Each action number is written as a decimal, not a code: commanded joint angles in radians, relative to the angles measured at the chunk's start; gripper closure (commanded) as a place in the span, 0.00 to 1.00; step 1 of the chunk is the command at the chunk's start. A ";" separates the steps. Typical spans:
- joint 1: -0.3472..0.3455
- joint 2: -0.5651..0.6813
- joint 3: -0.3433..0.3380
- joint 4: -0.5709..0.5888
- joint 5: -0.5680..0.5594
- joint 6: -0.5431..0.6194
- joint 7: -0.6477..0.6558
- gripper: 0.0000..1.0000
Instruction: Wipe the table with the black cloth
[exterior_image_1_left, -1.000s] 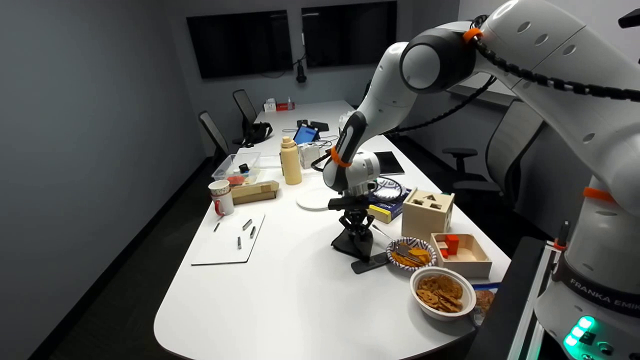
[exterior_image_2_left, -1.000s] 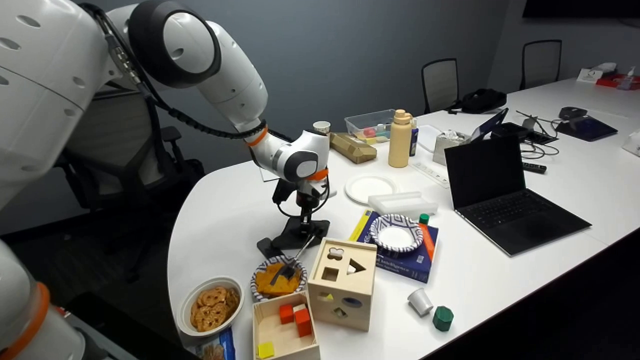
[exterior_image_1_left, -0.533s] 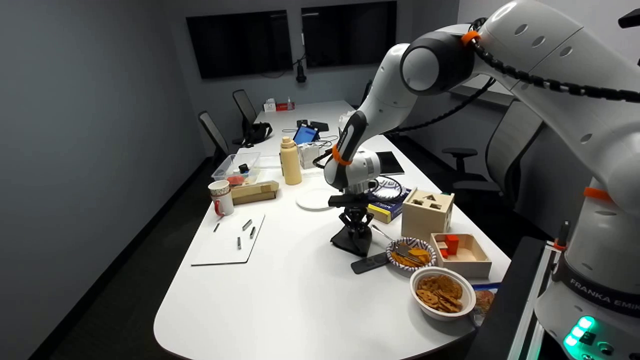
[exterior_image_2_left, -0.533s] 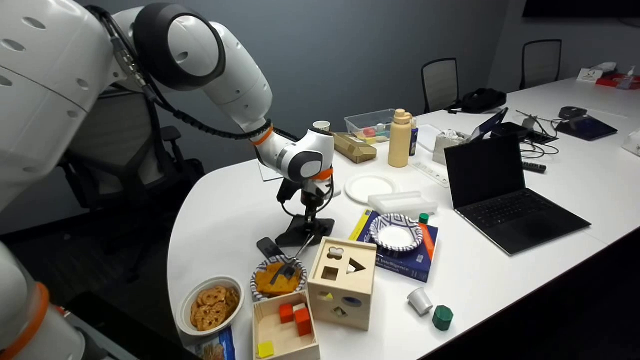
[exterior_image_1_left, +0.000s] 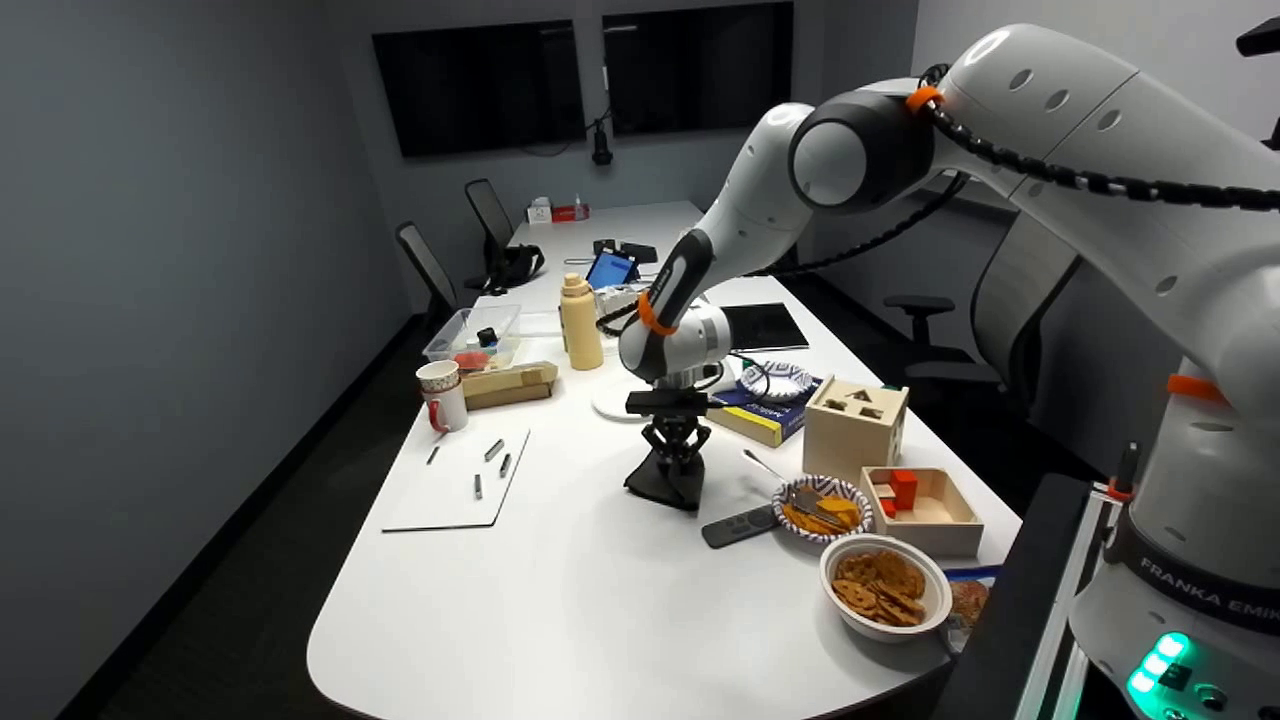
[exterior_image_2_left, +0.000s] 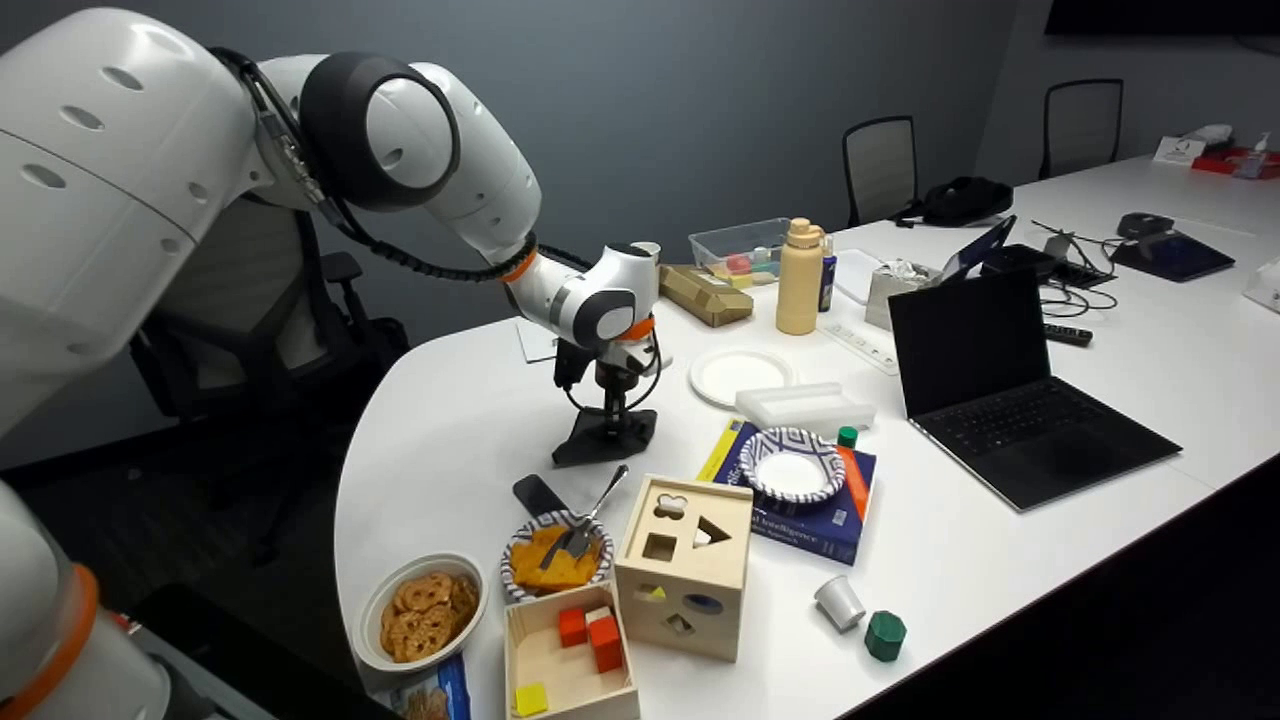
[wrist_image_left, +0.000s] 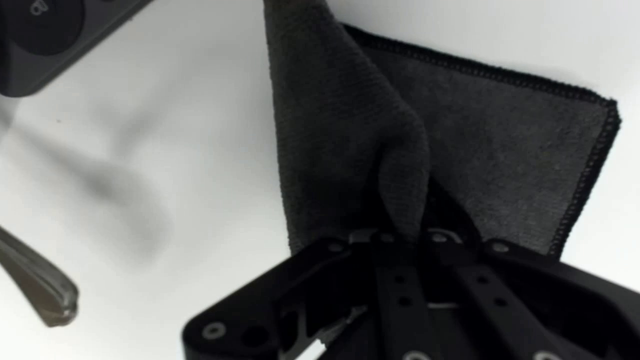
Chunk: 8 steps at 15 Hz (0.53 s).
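Note:
The black cloth (exterior_image_1_left: 664, 487) lies crumpled and folded on the long white table (exterior_image_1_left: 500, 610), just beyond the dark remote. It also shows in an exterior view (exterior_image_2_left: 582, 445) and fills the middle of the wrist view (wrist_image_left: 505, 145), with one flap folded up toward the fingers. My gripper (exterior_image_1_left: 675, 458) points down at the cloth. In the wrist view the gripper (wrist_image_left: 411, 239) has its fingers close together, with a fold of cloth pinched between them. The fingertips themselves are hidden by the cloth. The lower edges of the cloth appear to rest on the table.
A dark remote (exterior_image_1_left: 738, 527), a patterned bowl of chips (exterior_image_1_left: 856, 512) with a fork (exterior_image_2_left: 603, 497), and a bowl of pretzels (exterior_image_1_left: 922, 600) stand near the cloth. A wooden shape box (exterior_image_2_left: 685, 570), a book (exterior_image_2_left: 800, 532) and a white plate (exterior_image_2_left: 740, 378) stand around. A whiteboard sheet (exterior_image_1_left: 440, 505) holds several markers.
My gripper and the cloth have moved away from the remote and the fork, toward the left in an exterior view. The remote, partly covered by the cloth earlier, is now uncovered. The cloth stays gripped.

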 joint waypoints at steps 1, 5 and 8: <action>0.007 0.087 0.058 0.059 0.014 0.037 -0.072 0.99; 0.007 0.056 0.079 -0.022 0.033 0.062 -0.120 0.99; 0.009 0.008 0.078 -0.118 0.052 0.117 -0.132 0.99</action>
